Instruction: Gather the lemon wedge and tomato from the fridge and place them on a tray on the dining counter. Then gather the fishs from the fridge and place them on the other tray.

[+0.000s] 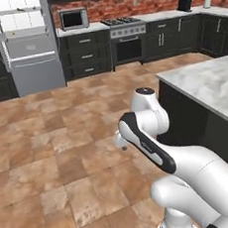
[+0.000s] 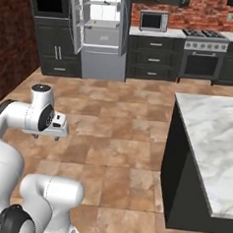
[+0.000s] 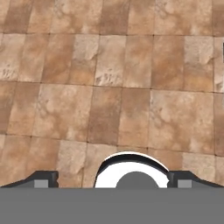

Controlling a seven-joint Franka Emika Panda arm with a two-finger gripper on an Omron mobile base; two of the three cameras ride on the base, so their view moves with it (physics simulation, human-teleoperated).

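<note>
No writing comes through anywhere here. The microwave [image 1: 73,19] shows a blank face, the stove [image 1: 125,27] carries no legible marks on its control strip, and the fridge [image 1: 26,43] stands with no readable label or brand. There is a small pale mark on the robot arm's dark band [image 1: 148,146], too tiny and blurred to make out as letters. The marble table [image 2: 212,145] and the tiled floor [image 3: 112,87] carry no signs or numbers.

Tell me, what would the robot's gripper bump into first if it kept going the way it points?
Probably the brown tiled floor. The open, empty gripper points down at it, with nothing visible between.
</note>
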